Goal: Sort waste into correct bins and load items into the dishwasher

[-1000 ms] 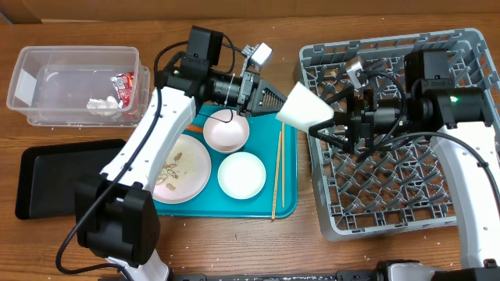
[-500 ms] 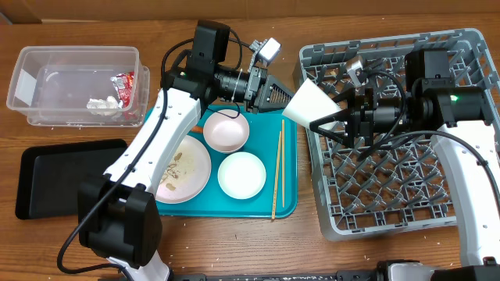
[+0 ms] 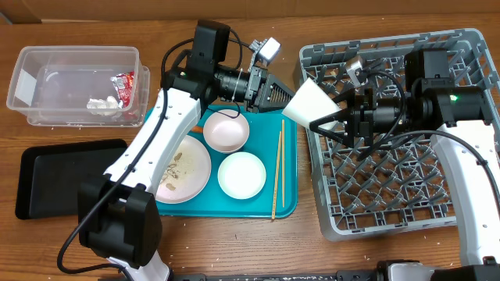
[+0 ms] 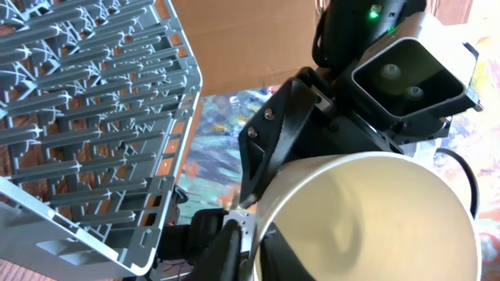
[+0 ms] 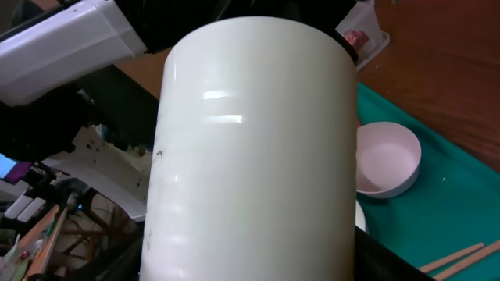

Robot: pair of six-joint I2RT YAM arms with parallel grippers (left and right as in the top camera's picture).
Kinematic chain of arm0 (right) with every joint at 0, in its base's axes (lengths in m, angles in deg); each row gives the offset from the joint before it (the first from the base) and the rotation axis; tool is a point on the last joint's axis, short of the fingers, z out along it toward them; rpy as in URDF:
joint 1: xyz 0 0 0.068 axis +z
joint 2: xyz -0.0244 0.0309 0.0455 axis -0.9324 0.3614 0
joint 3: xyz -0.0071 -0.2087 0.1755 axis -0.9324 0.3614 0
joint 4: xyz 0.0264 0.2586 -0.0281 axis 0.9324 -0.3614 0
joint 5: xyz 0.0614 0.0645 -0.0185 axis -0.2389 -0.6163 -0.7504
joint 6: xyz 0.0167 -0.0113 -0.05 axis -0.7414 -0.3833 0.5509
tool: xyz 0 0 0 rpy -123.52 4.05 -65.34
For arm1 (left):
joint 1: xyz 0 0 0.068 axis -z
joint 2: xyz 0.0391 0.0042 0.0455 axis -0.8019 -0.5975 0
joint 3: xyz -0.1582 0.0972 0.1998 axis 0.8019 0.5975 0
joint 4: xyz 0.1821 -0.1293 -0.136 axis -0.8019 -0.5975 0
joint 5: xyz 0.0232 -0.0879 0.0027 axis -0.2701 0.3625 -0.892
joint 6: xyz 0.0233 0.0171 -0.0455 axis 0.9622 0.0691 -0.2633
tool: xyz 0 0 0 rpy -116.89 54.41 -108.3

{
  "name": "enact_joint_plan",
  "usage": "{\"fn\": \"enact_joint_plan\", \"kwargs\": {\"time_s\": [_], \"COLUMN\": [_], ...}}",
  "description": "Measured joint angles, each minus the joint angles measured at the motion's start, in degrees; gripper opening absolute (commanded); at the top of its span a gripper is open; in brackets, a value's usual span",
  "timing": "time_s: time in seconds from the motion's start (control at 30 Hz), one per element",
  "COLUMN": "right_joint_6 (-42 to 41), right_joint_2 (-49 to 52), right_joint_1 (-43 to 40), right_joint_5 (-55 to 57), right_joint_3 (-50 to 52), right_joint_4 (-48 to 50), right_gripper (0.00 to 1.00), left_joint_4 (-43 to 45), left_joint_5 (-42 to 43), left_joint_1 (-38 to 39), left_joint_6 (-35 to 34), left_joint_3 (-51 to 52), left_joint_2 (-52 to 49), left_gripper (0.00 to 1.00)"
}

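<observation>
A small white cup point(image 3: 307, 104) hangs in the air between the arms, at the left edge of the grey dish rack point(image 3: 469, 47). My left gripper point(image 3: 275, 94) is shut on its rim, one finger inside and one outside, as the left wrist view point(image 4: 250, 234) shows. My right gripper point(image 3: 328, 125) is closed on the cup's body, with a finger on each side. Two white-pink bowls point(image 3: 226, 133) point(image 3: 241, 174), a plate with scraps point(image 3: 183, 168) and chopsticks point(image 3: 277, 172) lie on the teal tray point(image 3: 285, 207).
A clear tub point(image 3: 47, 58) at the far left holds a red wrapper point(image 3: 123, 84) and a white tissue point(image 3: 99, 104). A black tray point(image 3: 55, 179) lies in front of it. The rack's pegs point(image 4: 94, 117) show in the left wrist view.
A second ago my left gripper carried the cup a little to the right, in between my right gripper's fingers. My right gripper has closed on the cup in the last half second.
</observation>
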Motion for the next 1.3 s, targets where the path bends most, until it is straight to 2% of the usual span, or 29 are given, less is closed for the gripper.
{"fn": "enact_joint_plan", "kwargs": {"time_s": [0.1,0.23,0.4,0.53,0.67,0.87,1.03,1.1,1.3], "right_joint_6": [0.0,-0.9,-3.7,-9.9,-19.5,-31.9,-36.8,-38.9,-44.3], "right_joint_2": [0.0,0.0,0.0,0.0,0.0,0.0,0.0,0.0,0.1], "right_joint_1": [0.0,0.1,0.1,-0.7,-4.6,-13.0,-20.7,-23.9,-33.5], "right_joint_5": [0.1,1.4,7.1,15.5,26.9,44.2,52.8,56.2,63.9], "right_joint_3": [0.0,0.0,0.0,0.0,-0.1,-2.6,-4.6,-4.6,-4.6], "right_joint_4": [0.0,-0.1,-0.1,0.5,-0.3,-7.6,-12.8,-14.5,-15.2], "right_gripper": [0.57,0.54,0.46,0.45,0.45,0.45,0.45,0.45,0.45], "left_joint_4": [0.0,0.0,-1.7,-10.3,-22.8,-36.0,-41.3,-41.9,-42.1], "left_joint_5": [-0.8,-2.7,-5.6,-11.6,-23.2,-47.1,-68.2,-73.8,-82.8], "left_joint_1": [0.0,0.0,-0.1,-1.0,-3.0,-7.0,-9.8,-10.4,-10.9], "left_joint_6": [-0.2,-0.2,1.7,7.0,13.2,18.5,18.8,18.8,18.8], "left_joint_3": [0.0,0.0,0.0,-0.1,-0.2,-0.2,-0.2,-0.2,-0.2], "left_joint_2": [0.0,0.0,0.0,0.0,0.0,0.5,5.7,8.8,18.5], "left_gripper": [0.27,0.35,0.35,0.34,0.28,0.27,0.26,0.26,0.27]}}
